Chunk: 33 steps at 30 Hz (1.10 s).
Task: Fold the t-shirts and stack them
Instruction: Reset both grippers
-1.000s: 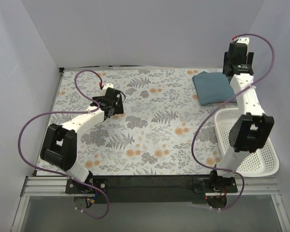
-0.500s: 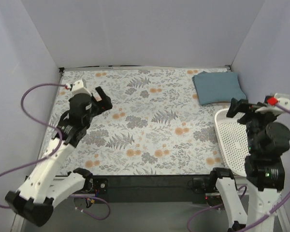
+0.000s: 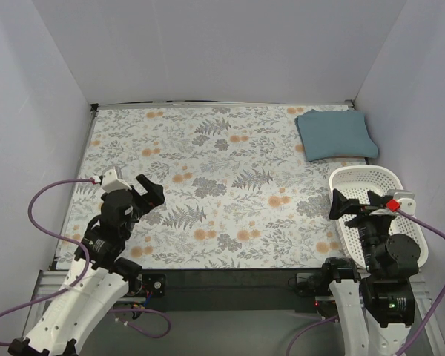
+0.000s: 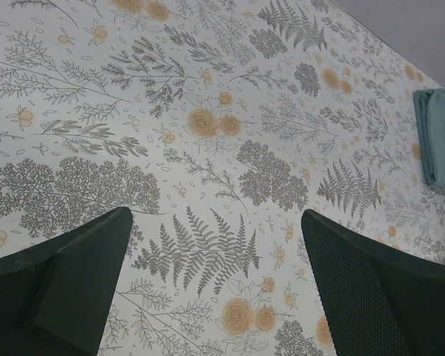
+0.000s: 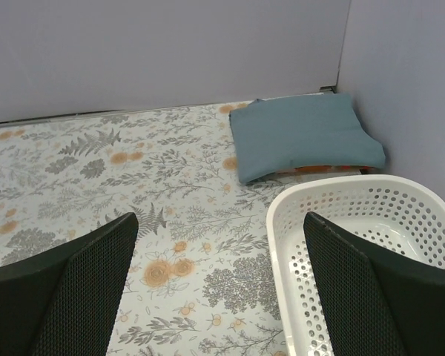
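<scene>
A folded teal-blue t-shirt lies in the far right corner of the table, also in the right wrist view and at the left wrist view's right edge. Under its near edge shows a thin pink-red strip of the second t-shirt; the rest is hidden. My left gripper hangs open and empty over the near left of the cloth. My right gripper is open and empty near the basket's left rim, well short of the shirts.
A white perforated basket stands at the near right, just in front of the shirts. The floral table cloth covers the table. Grey walls close in the left, back and right sides.
Both arms have pulled back towards the near edge. The right gripper came away from the teal shirt's corner and its jaws went fully wide.
</scene>
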Each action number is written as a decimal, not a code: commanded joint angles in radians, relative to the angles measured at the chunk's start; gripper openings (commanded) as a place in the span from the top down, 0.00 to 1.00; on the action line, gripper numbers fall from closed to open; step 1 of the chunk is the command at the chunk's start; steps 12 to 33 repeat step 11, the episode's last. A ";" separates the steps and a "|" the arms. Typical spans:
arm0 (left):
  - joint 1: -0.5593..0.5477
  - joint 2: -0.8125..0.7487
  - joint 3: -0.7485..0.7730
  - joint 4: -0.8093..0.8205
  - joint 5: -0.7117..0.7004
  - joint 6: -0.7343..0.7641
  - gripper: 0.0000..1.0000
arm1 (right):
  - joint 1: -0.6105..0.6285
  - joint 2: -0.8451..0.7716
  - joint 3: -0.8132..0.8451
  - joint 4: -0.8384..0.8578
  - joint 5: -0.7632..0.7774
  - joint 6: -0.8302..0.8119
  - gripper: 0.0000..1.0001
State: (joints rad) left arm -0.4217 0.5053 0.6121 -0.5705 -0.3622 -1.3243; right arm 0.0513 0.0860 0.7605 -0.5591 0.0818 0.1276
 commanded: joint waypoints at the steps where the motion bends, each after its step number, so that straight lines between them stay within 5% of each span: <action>1: 0.003 -0.054 -0.038 0.072 -0.031 -0.003 0.02 | 0.015 -0.006 -0.007 0.034 0.009 0.003 0.02; 33: 0.003 -0.010 -0.061 0.120 0.017 0.039 0.02 | 0.025 -0.014 -0.013 0.037 0.016 0.006 0.02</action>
